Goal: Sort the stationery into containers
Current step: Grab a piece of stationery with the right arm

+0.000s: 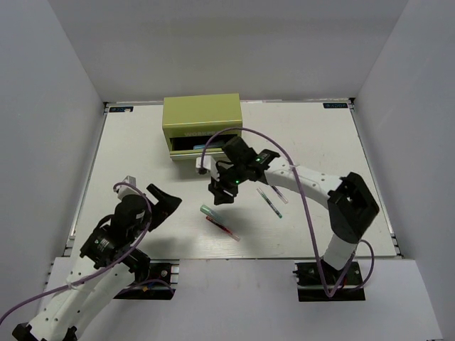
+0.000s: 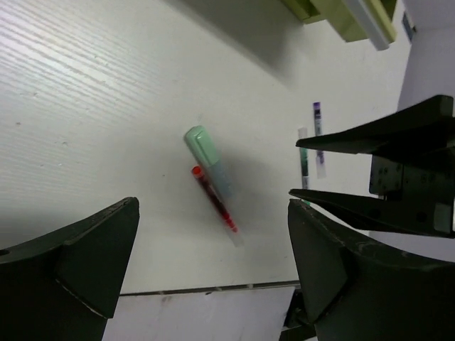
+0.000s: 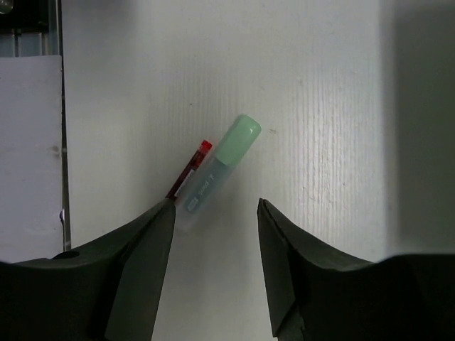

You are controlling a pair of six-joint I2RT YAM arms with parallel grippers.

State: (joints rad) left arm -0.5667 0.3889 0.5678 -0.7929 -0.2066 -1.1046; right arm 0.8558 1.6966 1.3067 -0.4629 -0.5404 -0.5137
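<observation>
A green-capped marker point(image 1: 209, 211) and a thin red pen point(image 1: 223, 229) lie side by side on the white table, also seen as marker point(image 2: 207, 159) and red pen point(image 2: 214, 202). Two thin dark pens point(image 1: 271, 202) lie to their right. The olive-green chest point(image 1: 202, 120) stands at the back with a drawer point(image 1: 192, 148) pulled out. My right gripper point(image 1: 220, 193) hovers open and empty just above the marker point(image 3: 217, 172) and the red pen point(image 3: 189, 170). Low on the left, my left gripper point(image 1: 165, 202) is wide open and empty, apart from the pens.
Something blue shows inside the open drawer. White walls enclose the table on three sides. In the left wrist view the right gripper's dark fingers point(image 2: 370, 170) reach in from the right, beside the two thin pens point(image 2: 304, 160). The table's near edge point(image 2: 206, 289) runs below.
</observation>
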